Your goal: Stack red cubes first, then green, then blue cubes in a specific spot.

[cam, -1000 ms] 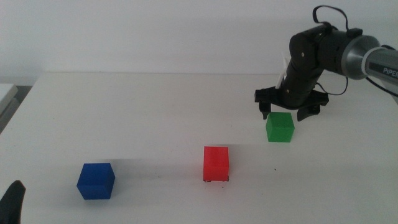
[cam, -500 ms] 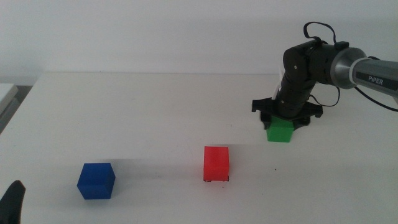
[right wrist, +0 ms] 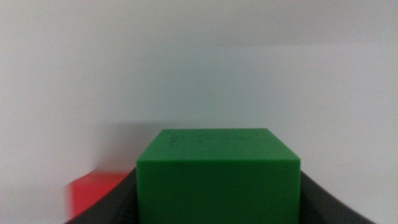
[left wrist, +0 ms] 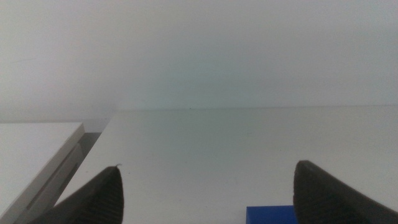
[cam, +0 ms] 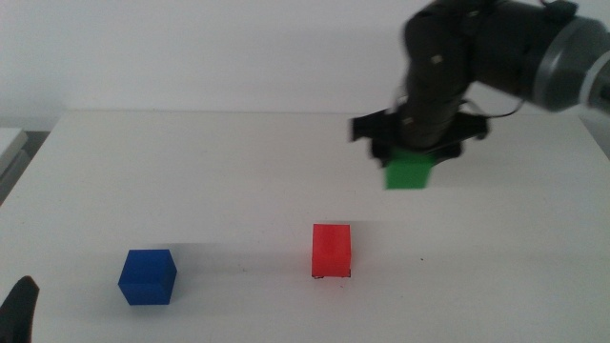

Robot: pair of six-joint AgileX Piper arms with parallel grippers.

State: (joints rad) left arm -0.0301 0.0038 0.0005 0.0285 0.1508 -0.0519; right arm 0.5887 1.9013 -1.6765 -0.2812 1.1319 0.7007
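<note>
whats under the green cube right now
Only bare table: the green cube hangs in the air, gripped by the right claw. The red cube sits nearer the camera, not beneath it. The cube's underside is hidden.

Hidden, cropped and blurred parts

The right gripper (cam: 412, 152) is motion-blurred, covering the green cube's (cam: 409, 172) top; the picture's edge crops the blue cube (left wrist: 270, 214) and the smeared red cube (right wrist: 93, 194), and the left gripper (cam: 21, 310) shows one dark tip.
</note>
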